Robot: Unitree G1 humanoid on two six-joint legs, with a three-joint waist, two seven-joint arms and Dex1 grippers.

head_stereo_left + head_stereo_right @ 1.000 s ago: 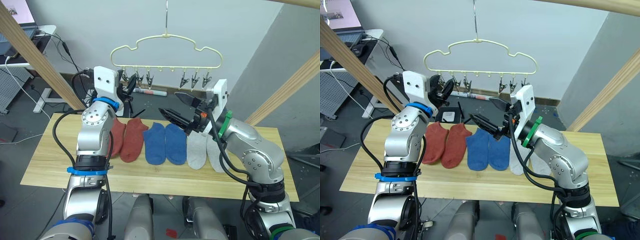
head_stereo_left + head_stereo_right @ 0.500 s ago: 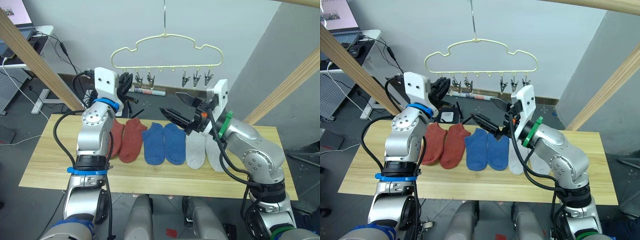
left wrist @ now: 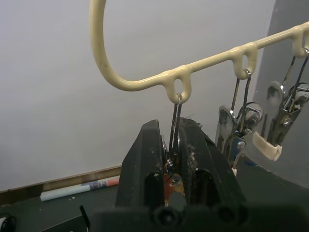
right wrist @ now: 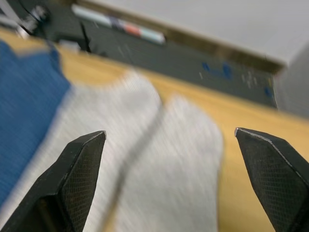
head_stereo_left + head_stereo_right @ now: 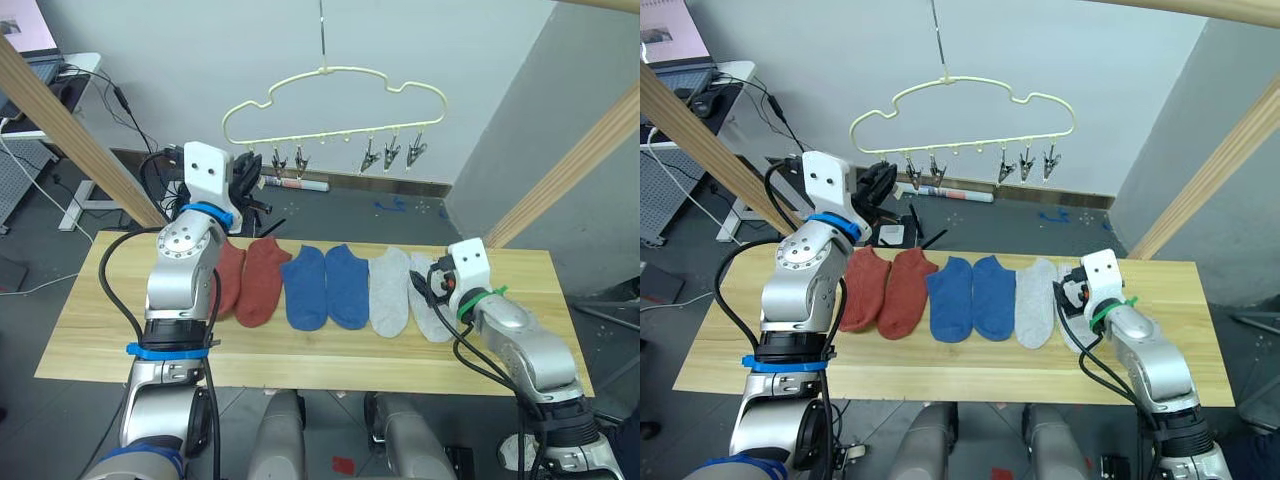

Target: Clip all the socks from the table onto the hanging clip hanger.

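The left gripper point(image 3: 174, 159) pinches the hanger's point(image 5: 335, 85) leftmost clip point(image 3: 175, 126). At six o'clock below, six socks point(image 5: 325, 287) line the table point(image 5: 90, 330). The right gripper point(image 4: 171, 159), fingers spread, hovers over the grey socks point(image 4: 159, 159). Wooden poles point(image 5: 70, 130) flank everything.

Up top, the two eye views look forward and down from the head, sharing nearly the same scene: the whole worktop point(image 5: 300, 345), the row of socks point(image 5: 325, 288) and the clip hanger point(image 5: 335, 105) against the wall. The left wrist view sits right up close, gazing along the left tool point(image 3: 175, 159) at the hanger's wire loop point(image 3: 177, 87). The right wrist view hovers low over the worktop, peering between the right tool point(image 4: 178, 169) tips at the grey socks point(image 4: 154, 159), also seen from above.
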